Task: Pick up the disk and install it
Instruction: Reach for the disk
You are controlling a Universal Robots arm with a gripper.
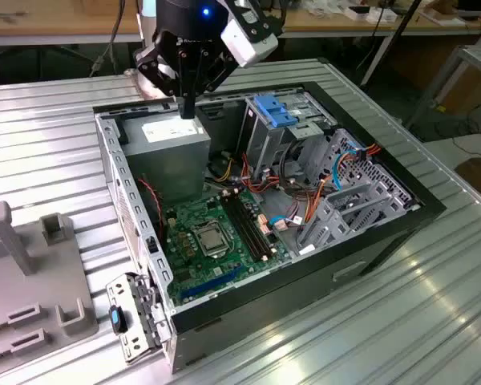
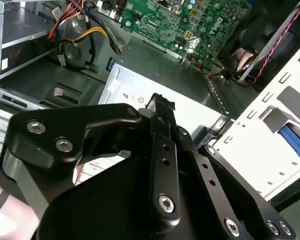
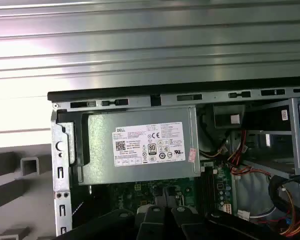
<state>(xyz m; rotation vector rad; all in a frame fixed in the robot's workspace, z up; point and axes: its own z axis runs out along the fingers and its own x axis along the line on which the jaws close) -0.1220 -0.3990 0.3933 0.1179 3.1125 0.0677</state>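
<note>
The disk is out of view. My black gripper (image 1: 188, 107) hangs tips down over the far corner of the open computer case (image 1: 433, 210), just above the grey power supply (image 1: 170, 143). Its fingers are shut together with nothing between them. In the second wrist view the gripper (image 2: 162, 104) points at the power supply's labelled top (image 2: 192, 107). In the first wrist view the gripper (image 3: 168, 210) sits over the green motherboard (image 3: 135, 192), beside the power supply (image 3: 140, 147).
Inside the case are the motherboard (image 1: 216, 233), a tall metal drive cage (image 1: 264, 140) with a blue bracket (image 1: 274, 108) on top, and red, orange and blue cables (image 1: 305, 204). A grey fixture (image 1: 24, 281) stands on the ribbed metal table (image 1: 40, 144) at the exterior view's left.
</note>
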